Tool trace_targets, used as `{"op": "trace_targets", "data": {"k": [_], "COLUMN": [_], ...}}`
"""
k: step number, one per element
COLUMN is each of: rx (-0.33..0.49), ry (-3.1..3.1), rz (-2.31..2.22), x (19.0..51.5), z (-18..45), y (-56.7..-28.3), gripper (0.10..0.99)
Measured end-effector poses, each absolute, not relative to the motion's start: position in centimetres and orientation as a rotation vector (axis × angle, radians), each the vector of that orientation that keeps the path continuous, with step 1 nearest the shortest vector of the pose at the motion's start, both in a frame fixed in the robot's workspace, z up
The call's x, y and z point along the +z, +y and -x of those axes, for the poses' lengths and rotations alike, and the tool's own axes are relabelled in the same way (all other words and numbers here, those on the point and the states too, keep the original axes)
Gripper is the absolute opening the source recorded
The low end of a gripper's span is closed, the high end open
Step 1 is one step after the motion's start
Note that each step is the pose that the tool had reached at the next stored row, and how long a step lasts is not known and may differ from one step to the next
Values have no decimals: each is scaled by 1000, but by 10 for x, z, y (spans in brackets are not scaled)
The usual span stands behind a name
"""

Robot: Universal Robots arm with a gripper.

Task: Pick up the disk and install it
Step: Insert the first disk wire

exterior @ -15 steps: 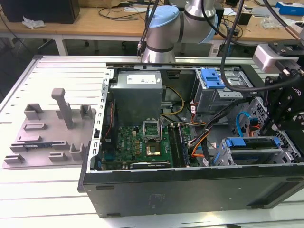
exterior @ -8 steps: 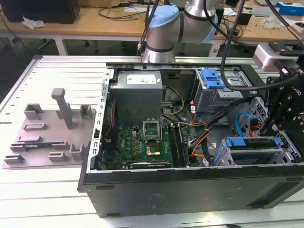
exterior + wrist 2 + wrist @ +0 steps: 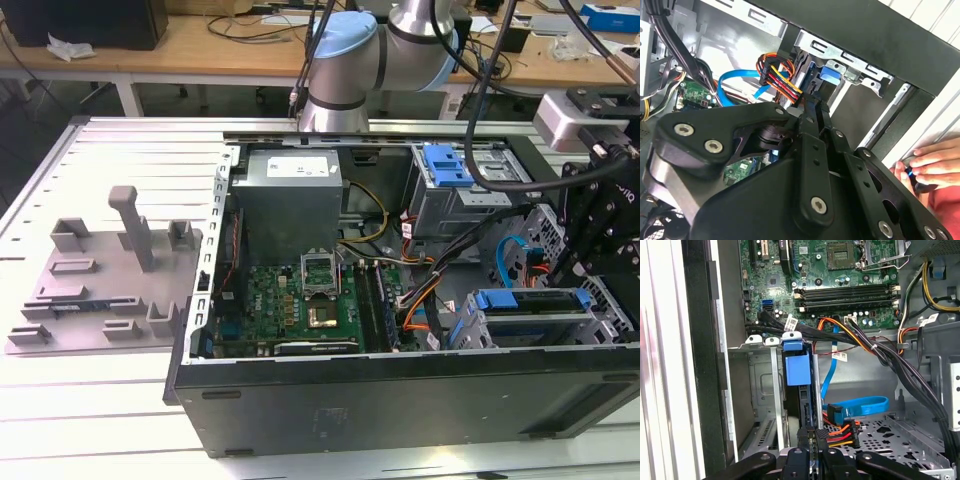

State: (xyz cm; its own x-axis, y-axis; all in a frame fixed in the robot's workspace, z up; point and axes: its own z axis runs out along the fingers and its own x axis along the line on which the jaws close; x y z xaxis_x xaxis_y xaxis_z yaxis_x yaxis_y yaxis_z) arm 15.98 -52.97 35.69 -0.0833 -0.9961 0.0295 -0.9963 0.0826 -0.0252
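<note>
We see the disk (image 3: 799,390) seated upright in the PC case's drive cage (image 3: 771,390), pincer (image 3: 810,452) just above it (grip state: can't tell).

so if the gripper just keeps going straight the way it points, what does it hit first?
Likely the disk in its bay: the gripper points along its edge in the first wrist view. The cable plug sits right beside; depth unclear.

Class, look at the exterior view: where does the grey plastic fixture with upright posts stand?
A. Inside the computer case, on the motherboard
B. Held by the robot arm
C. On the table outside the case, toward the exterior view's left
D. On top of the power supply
C: the grey fixture rests on the slatted table, beside the open computer case, on the exterior view's left.
</note>
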Motion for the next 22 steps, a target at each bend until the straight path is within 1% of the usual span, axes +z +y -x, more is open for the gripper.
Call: {"op": "trace_targets", "data": {"k": [22], "rx": [60], "ry": [-2292], "rz": [-2142], "x": [355], "z": [-159], "y": [-527], "gripper": [169]}}
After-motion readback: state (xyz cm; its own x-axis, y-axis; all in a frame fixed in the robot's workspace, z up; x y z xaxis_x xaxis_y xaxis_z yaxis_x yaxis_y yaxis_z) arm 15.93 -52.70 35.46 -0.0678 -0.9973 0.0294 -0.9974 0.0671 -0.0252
